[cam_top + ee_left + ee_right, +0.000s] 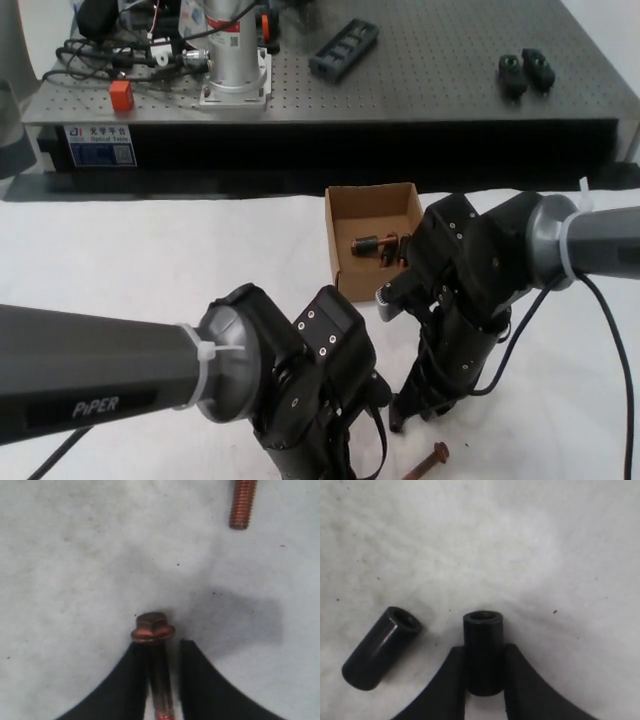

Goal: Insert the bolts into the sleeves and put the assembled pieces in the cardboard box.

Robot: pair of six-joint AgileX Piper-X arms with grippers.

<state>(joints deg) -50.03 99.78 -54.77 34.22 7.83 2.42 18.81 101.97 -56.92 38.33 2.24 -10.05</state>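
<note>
On the white desk (pixel 150 250) near the cardboard box (pixel 350 285), the right gripper (pixel 483 652) pinches a sleeve (pixel 483 635) lengthwise, its open bore poking out ahead, while the left gripper (pixel 164 650) alongside clamps a bolt (pixel 153 628) by the shank, head foremost

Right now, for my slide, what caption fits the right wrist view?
Right claw grips one black sleeve; a second sleeve lies loose beside it on the white cloth.
</note>
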